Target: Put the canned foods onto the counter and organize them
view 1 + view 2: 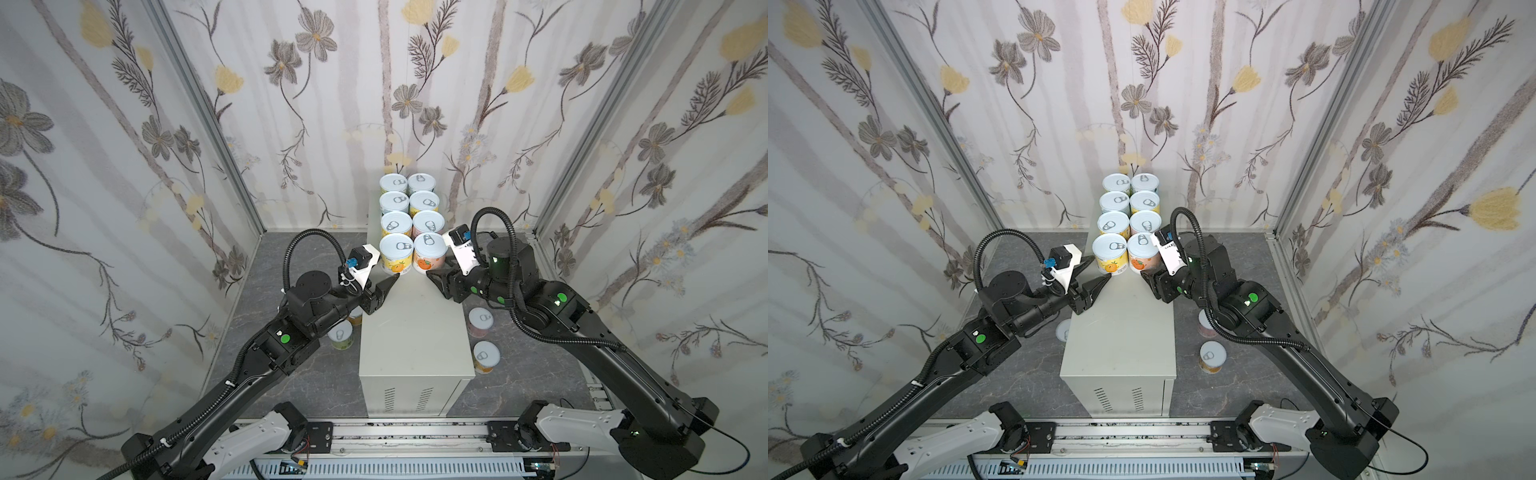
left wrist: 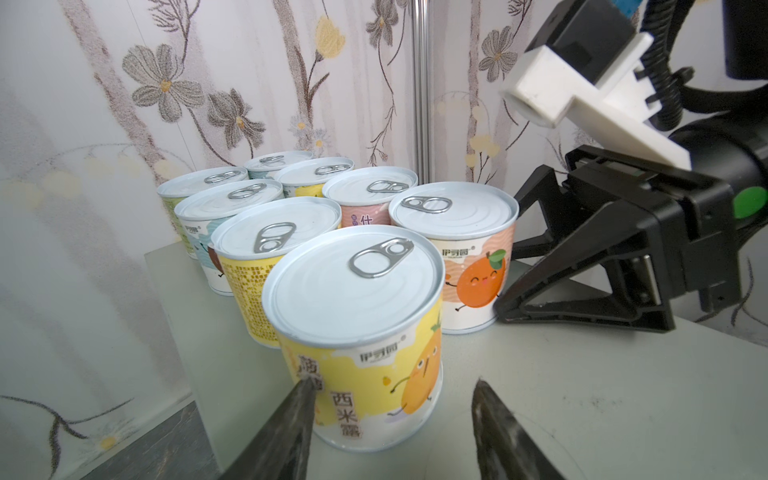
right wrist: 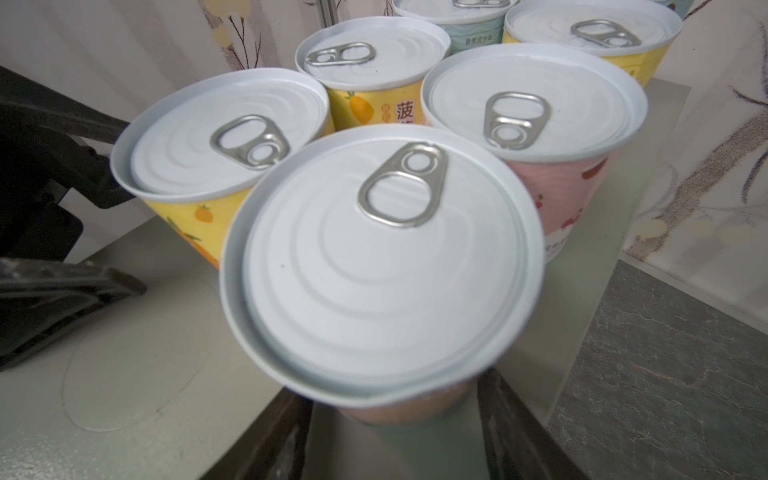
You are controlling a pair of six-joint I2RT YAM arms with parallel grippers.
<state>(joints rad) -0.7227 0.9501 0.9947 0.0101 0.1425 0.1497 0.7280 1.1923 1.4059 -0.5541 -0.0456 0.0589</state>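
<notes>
Several canned foods stand in two columns at the far end of the counter [image 1: 415,340] [image 1: 1121,345]. The nearest pair is a yellow-label can [image 1: 397,253] [image 2: 353,299] and an orange-fruit can [image 1: 429,251] [image 3: 382,266]. My left gripper [image 1: 388,286] [image 2: 394,381] is open just in front of the yellow can, with one fingertip against its label. The can is not between the fingers. My right gripper [image 1: 436,268] [image 3: 392,395] is open around the orange-fruit can, its fingers on either side with a small gap showing.
More cans stand on the dark marbled floor. Two are left of the counter, partly under my left arm. A pink one [image 1: 481,322] and a yellow one [image 1: 486,356] are to the right. Floral walls close in the back and both sides.
</notes>
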